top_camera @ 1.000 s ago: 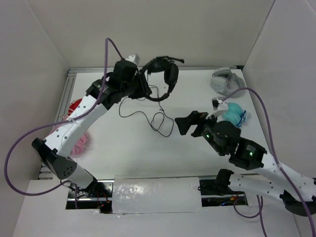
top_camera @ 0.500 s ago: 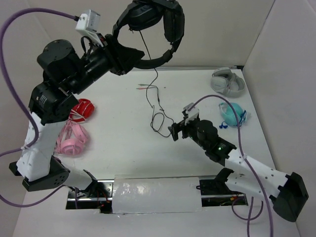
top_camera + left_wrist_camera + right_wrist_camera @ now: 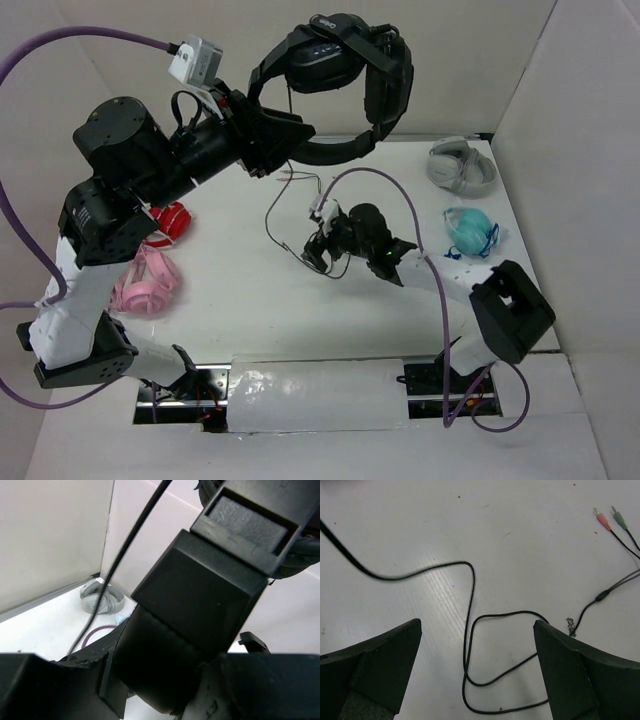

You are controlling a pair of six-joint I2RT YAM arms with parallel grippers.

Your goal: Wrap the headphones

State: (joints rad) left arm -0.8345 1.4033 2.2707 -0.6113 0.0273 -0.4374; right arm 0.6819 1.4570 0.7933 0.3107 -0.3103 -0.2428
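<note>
Black headphones (image 3: 325, 68) up high over the table (image 3: 250, 290), headband pinched in the left gripper (image 3: 285, 138), jaws narrowed on it, cable (image 3: 472, 595) hanging below the headphones, right gripper (image 3: 476, 630) spread wide above its loops, holding nothing

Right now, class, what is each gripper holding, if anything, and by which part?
The left gripper holds the headphones by the headband, up off the table. The right gripper holds nothing; it is open above the cable lying there.
</note>
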